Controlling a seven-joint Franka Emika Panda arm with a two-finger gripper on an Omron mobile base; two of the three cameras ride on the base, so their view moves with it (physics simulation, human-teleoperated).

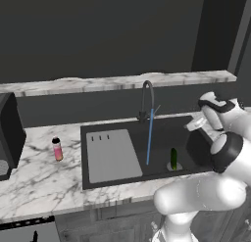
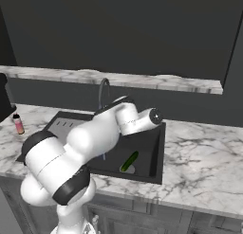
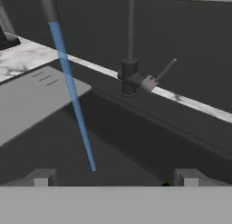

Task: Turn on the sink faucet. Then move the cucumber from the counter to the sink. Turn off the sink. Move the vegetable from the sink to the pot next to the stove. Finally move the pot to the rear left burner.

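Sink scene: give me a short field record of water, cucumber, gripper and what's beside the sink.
water: running, a blue stream falls from the faucet into the sink
cucumber: in the basin, leaning by the drain
lever: thin, angled up at the faucet's side
gripper: open, holding nothing, pointed at the faucet base above the basin
drainboard: grey, left part of the sink
counter: pink bottle stands left of the sink
task stage: cucumber in the sink, water not yet off
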